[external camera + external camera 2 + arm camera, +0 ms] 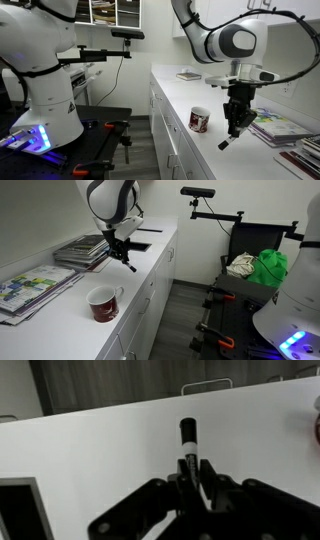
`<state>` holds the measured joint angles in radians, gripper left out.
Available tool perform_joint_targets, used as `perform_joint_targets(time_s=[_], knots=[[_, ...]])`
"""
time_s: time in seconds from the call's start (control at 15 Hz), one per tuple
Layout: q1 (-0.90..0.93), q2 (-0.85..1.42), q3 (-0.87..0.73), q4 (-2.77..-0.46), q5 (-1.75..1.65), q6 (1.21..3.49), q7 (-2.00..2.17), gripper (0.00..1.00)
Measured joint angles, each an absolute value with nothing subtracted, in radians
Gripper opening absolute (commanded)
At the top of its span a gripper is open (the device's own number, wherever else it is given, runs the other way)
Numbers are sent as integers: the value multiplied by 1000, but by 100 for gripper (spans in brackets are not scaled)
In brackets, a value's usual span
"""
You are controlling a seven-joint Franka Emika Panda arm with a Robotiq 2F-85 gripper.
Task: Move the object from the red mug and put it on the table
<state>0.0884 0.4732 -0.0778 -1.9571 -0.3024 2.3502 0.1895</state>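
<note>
My gripper (236,125) is shut on the black marker (227,141), which sticks out below the fingers, tilted, well above the white table (200,95). It shows in both exterior views, gripper (120,252) and marker (129,266). In the wrist view the marker (187,438) pokes out from between the fingers (191,475) over the white tabletop (90,440). The red mug (200,120) with white markings stands beside the gripper, apart from it, and looks empty (102,304). A sliver of the mug (316,428) shows at the wrist view's right edge.
Stacked magazines (80,250) and flat papers (30,285) lie along the wall behind the gripper, also in an exterior view (275,128). A small dark object (189,75) lies farther along the counter. A black robot stand (90,140) and a white robot stand beside the counter.
</note>
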Motion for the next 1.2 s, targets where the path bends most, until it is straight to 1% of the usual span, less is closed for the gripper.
perform_joint_targets(time_s=[0.07,0.13,0.2,0.27,0.4,0.6,0.73,1.2], knots=[[88,490,-78,-1938,-302,2348,190,22],[89,504,-78,-1919,-302,2343,190,37],[91,515,-78,-1901,-306,2338,190,47],[92,524,-79,-1884,-310,2331,190,49],[100,537,-88,-1853,-331,2315,199,62],[115,544,-109,-1827,-377,2306,226,86],[127,544,-120,-1819,-412,2305,253,100],[142,481,-98,-1837,-389,2295,271,100]])
